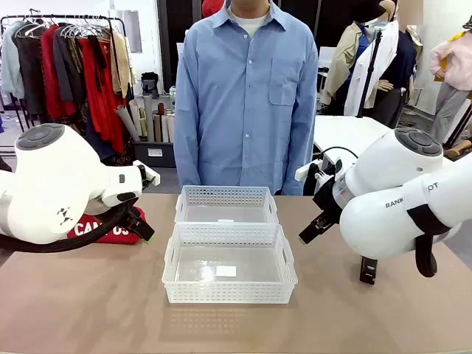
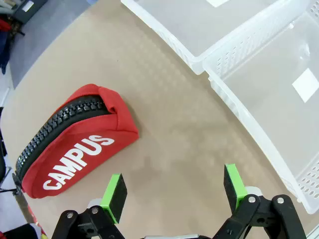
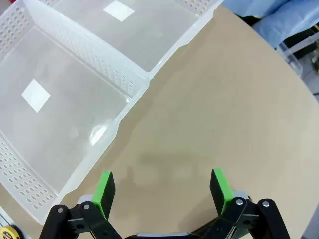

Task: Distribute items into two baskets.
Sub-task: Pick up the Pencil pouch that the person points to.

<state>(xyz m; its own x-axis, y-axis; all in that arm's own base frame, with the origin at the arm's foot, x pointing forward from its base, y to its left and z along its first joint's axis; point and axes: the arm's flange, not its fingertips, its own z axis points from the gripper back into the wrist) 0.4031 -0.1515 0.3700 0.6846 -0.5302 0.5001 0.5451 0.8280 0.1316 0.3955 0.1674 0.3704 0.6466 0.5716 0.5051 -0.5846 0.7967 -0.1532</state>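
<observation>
The red "CAMPUS" pouch lies on the table at the left, partly hidden by my left arm. In the left wrist view the pouch sits just left of and beyond my open left gripper, untouched. Two white lattice baskets stand mid-table: the narrower one farther away, the wider one nearer. My left gripper hangs beside the pouch. My right gripper hovers open, empty, right of the baskets over bare table. A small black stapler stands under my right arm.
A person in a blue shirt stands at the far edge behind the baskets, hands out of sight. A yellow tape measure peeks in at the right wrist view's bottom corner. Bare tabletop stretches in front of the baskets.
</observation>
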